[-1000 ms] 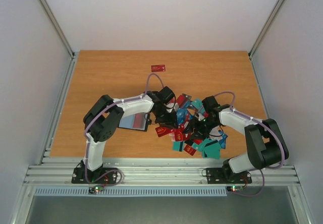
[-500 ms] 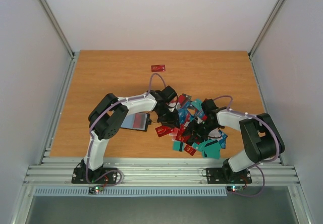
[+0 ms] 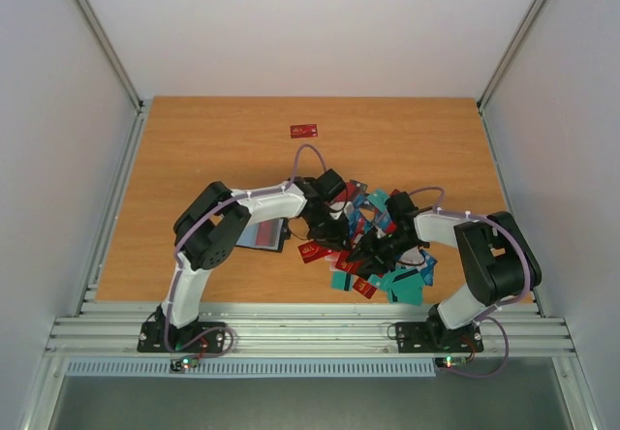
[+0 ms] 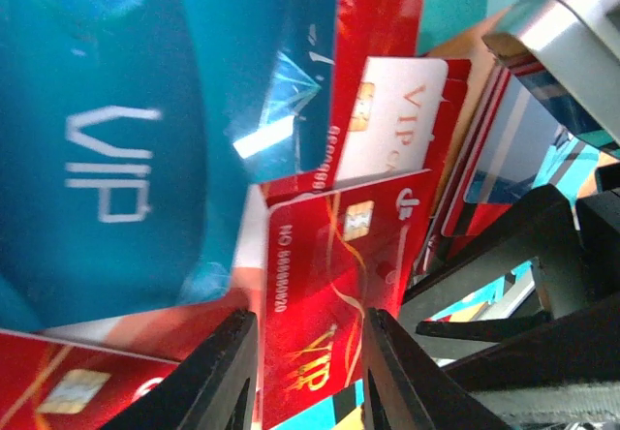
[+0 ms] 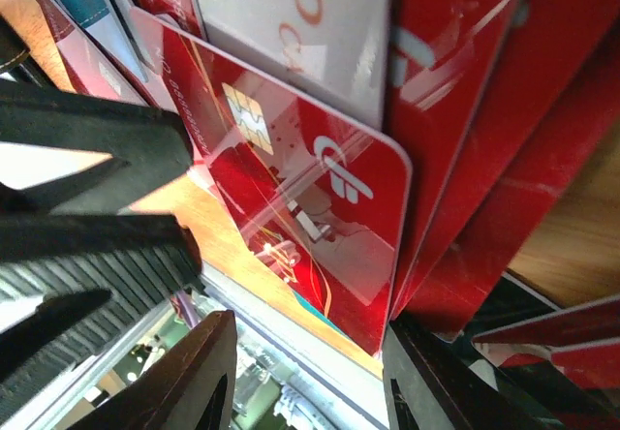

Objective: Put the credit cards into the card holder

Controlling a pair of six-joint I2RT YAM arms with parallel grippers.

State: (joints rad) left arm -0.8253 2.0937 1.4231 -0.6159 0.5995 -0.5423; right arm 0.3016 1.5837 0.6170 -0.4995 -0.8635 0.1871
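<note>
The credit cards [image 3: 399,281] lie in a loose red, teal, blue and white heap at the table's front middle. Both grippers are down in the heap, facing each other. My left gripper [image 3: 334,233] [image 4: 308,353] has its jaws apart over a red VIP card [image 4: 334,285], which is wider than the gap. My right gripper [image 3: 374,249] [image 5: 308,353] is also open, and the same red card [image 5: 320,217] stands between its fingers with one corner beside the right finger. The black card holder [image 3: 262,237] lies flat left of the heap, partly under my left arm.
One red card [image 3: 303,131] lies alone at the back middle. A teal VIP card [image 4: 116,149] fills the left wrist view very close. The table's near edge and metal rail [image 3: 310,325] run just in front of the heap.
My left arm has shifted a little right, deeper into the heap. My right gripper has moved left toward it and its jaws have narrowed slightly.
</note>
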